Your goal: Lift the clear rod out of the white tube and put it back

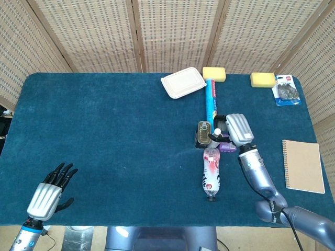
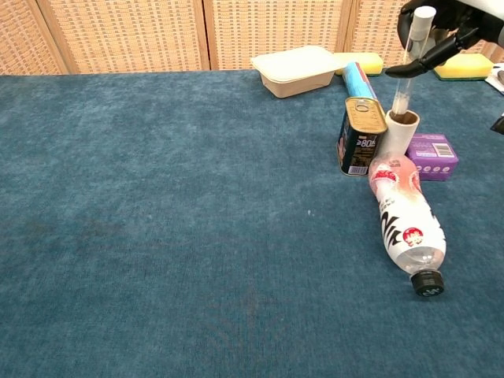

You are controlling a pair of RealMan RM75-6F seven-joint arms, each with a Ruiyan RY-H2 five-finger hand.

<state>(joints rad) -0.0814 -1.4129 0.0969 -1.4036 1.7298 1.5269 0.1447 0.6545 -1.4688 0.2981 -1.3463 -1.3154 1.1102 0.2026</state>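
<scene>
A short white tube point(image 2: 402, 131) stands upright beside a tin can point(image 2: 361, 135), behind the cap-less end of a lying bottle. The clear rod point(image 2: 409, 63) with a white cap is upright above the tube, its lower end just at or over the tube's mouth. My right hand point(image 2: 441, 24) pinches the rod near its top; in the head view this right hand point(image 1: 234, 129) covers most of the tube. My left hand point(image 1: 48, 194) hovers open at the table's near left corner, far from everything.
A plastic bottle point(image 2: 405, 220) lies in front of the tube, and a purple box point(image 2: 432, 154) sits right of it. A blue roll point(image 1: 211, 100), white lidded container point(image 1: 182, 82), two yellow sponges point(image 1: 214, 73), a blister pack point(image 1: 287, 90) and a notebook point(image 1: 303, 166) lie further off.
</scene>
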